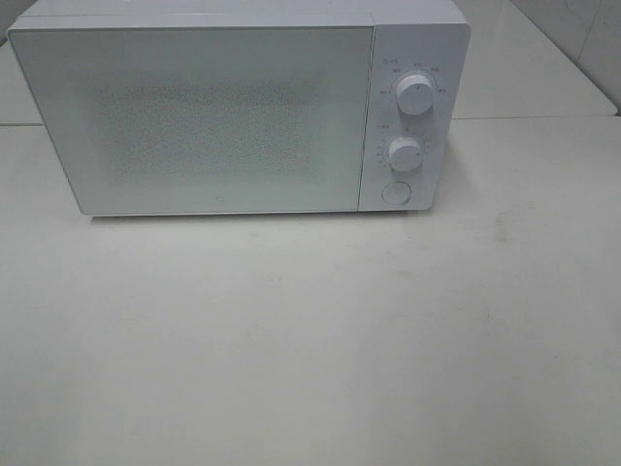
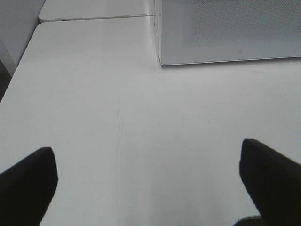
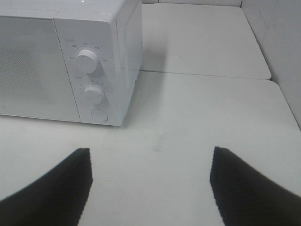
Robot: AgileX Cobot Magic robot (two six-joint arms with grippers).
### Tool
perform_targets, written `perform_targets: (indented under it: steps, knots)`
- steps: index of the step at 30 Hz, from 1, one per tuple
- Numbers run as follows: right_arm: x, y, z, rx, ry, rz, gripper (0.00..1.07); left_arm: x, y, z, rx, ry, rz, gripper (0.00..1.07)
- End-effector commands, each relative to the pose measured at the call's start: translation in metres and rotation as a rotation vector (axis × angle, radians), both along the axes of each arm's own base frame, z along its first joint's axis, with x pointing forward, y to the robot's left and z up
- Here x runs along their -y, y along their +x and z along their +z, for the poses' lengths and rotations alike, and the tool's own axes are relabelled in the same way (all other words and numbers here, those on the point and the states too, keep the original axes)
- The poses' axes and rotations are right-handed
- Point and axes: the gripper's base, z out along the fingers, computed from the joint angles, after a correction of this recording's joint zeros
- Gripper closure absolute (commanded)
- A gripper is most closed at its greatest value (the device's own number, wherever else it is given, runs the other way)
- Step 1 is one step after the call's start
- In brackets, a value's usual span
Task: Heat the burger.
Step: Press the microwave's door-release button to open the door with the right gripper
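The burger is out of view in every frame. A white microwave (image 1: pixel 223 107) stands at the back of the table with its door shut; its corner shows in the left wrist view (image 2: pixel 225 30) and its control side in the right wrist view (image 3: pixel 70 61). Two round knobs (image 1: pixel 415 94) sit above a round button (image 1: pixel 395 191) on its right panel. My left gripper (image 2: pixel 148 181) hangs open over bare table, nothing between its dark fingers (image 2: pixel 28 183). My right gripper (image 3: pixel 150 181) is open too, empty, in front of the microwave's right end. Neither arm shows in the high view.
The white table (image 1: pixel 310 340) runs in front of the microwave. A seam to a second table surface (image 3: pixel 207 37) lies behind and to the right. The table's left edge (image 2: pixel 19 70) drops off beside a wall.
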Motion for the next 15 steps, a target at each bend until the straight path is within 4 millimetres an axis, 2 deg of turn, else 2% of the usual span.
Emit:
perform_targets:
  steps: [1, 5, 9, 10, 12, 14, 15]
  knots:
    - [-0.001, 0.016, 0.004, 0.023, -0.008, -0.007, 0.38, 0.0, -0.001, 0.0, 0.026, -0.006, 0.0, 0.09]
    - [-0.003, 0.03, 0.003, 0.012, -0.009, -0.008, 0.38, 0.0, -0.001, 0.0, 0.026, -0.006, 0.0, 0.09]
    - [-0.006, 0.053, 0.0, 0.008, -0.009, -0.01, 0.38, 0.0, -0.001, 0.0, 0.026, -0.006, 0.0, 0.09]
    - [-0.006, 0.053, 0.0, 0.008, -0.009, -0.01, 0.38, 0.0, -0.001, 0.0, 0.026, -0.006, 0.0, 0.09]
    - [-0.008, 0.068, -0.002, 0.015, -0.008, -0.011, 0.38, 0.0, -0.001, 0.0, 0.026, -0.006, 0.0, 0.09]
    - [-0.009, 0.073, -0.002, 0.017, -0.008, -0.011, 0.38, 0.0, -0.001, 0.0, 0.026, -0.006, 0.0, 0.09]
    - [-0.01, 0.083, -0.005, 0.019, -0.008, -0.012, 0.38, 0.0, -0.001, 0.0, 0.026, -0.006, 0.0, 0.09]
